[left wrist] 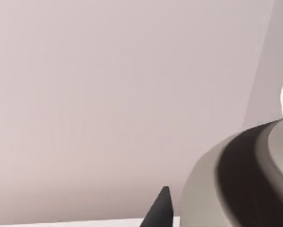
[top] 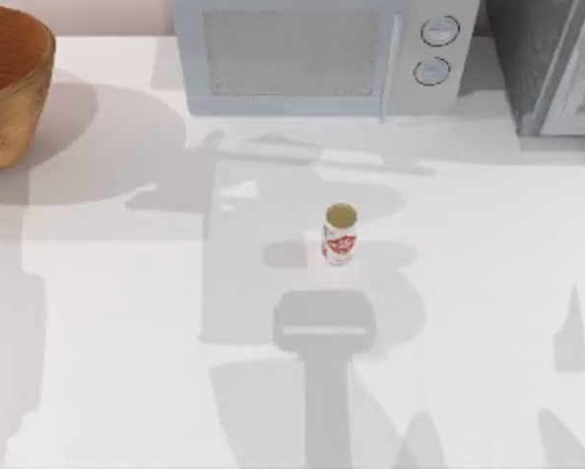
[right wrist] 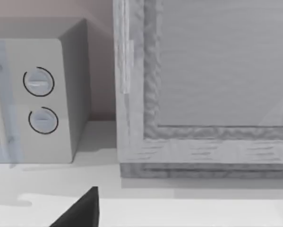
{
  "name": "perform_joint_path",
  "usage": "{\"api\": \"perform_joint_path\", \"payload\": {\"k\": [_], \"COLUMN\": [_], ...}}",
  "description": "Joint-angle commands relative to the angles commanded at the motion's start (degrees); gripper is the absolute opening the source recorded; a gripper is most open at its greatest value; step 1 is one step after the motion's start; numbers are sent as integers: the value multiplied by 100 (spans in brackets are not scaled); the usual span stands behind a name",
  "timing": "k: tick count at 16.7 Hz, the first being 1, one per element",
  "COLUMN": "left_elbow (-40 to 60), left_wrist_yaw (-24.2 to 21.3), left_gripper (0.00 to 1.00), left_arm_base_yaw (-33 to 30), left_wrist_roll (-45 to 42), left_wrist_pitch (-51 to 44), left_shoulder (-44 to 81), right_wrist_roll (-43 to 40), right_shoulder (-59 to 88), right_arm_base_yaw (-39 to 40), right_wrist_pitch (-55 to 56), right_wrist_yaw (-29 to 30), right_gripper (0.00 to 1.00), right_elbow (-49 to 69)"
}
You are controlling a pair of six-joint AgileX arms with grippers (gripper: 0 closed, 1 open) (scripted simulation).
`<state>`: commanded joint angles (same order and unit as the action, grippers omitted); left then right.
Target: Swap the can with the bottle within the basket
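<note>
Right, the white table takes up nearly the whole top view, streaked with grey shadows of the arms. Along its back edge stands a pale microwave with two round dials down its right side; the right wrist view catches that same dial panel. Next to it, at the back right corner, sits a grey textured cabinet, and the right wrist camera looks straight at its framed front. Over at the back left corner is the woven basket, golden-brown outside, ribbed orange-brown inside, partly cut off by the picture's edge; what it holds I can't make out from here. Out in the middle of the table, well apart from the basket, the can stands upright, white with red markings and a dull gold-green top. Smallest of all: one dark fingertip in the left wrist view, and one dark fingertip in the right wrist view. Whether either pair of fingers is apart or together, I cannot tell.
</note>
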<state>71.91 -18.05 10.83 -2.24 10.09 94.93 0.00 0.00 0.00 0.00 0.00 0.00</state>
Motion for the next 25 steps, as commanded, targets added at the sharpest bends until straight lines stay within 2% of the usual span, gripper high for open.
{"api": "perform_joint_path", "payload": {"k": [5, 10, 19, 24, 25], "left_elbow": [621, 613, 870, 887, 887], "left_wrist_yaw": [62, 71, 207, 230, 230], "left_gripper": [0, 0, 0, 0, 8], "left_arm_base_yaw": [490, 467, 324, 301, 301], "left_wrist_roll": [-256, -263, -222, -214, -214], "left_wrist_pitch": [-512, -489, 275, 330, 330], "left_shoulder": [54, 48, 1083, 1148, 1148], "right_wrist_roll": [0, 0, 0, 0, 0], "right_shoulder": [0, 0, 0, 0, 0], "right_arm_base_yaw": [0, 0, 0, 0, 0], "right_wrist_pitch": [0, 0, 0, 0, 0], "right_wrist_yaw": [0, 0, 0, 0, 0], "right_gripper": [100, 100, 100, 100, 100], "right_elbow": [0, 0, 0, 0, 0]}}
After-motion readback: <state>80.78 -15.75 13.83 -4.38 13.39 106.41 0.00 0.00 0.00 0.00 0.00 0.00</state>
